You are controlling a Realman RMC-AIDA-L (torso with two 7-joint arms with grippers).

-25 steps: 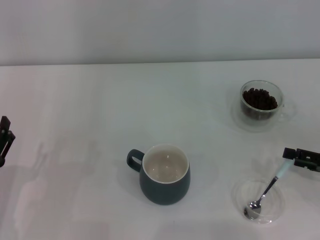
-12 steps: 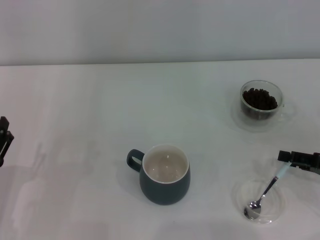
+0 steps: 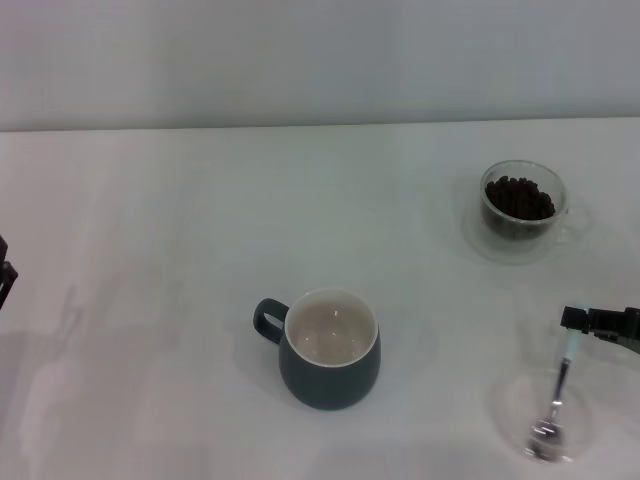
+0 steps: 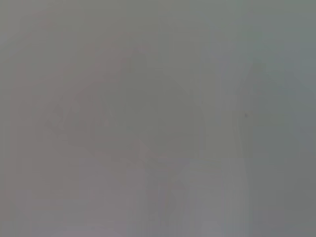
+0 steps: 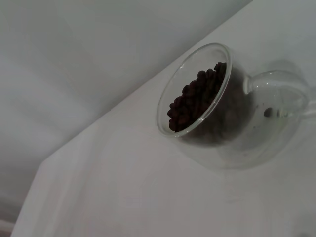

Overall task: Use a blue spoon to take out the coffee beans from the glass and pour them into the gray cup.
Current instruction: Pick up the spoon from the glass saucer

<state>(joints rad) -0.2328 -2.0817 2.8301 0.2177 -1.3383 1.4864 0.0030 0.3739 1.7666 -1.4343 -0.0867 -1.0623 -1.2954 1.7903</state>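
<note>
The blue spoon (image 3: 558,394), a slim teaspoon with a shiny metal bowl and a pale light-blue handle, leans between the fingers of my right gripper (image 3: 577,319) at the near right edge of the table (image 3: 180,220). My fingers are still closing on the top of the handle, so the bowl points down, clear for dipping. Below it lies a flat shallow clear round dish (image 3: 520,415) (its outline is faint, and I cannot tell whether the bowl touches it). The small clear round-bodied glass (image 3: 521,200) stands farther back on the right, the heap of dark coffee beans (image 5: 195,97) well up inside it, within my right arm's reach. The rounded dark slate-gray mug (image 3: 329,348), cream-white inside, stands near centre, seemingly empty. My left gripper (image 3: 5,272) is parked at the far left edge; whether it is open I cannot tell.
</note>
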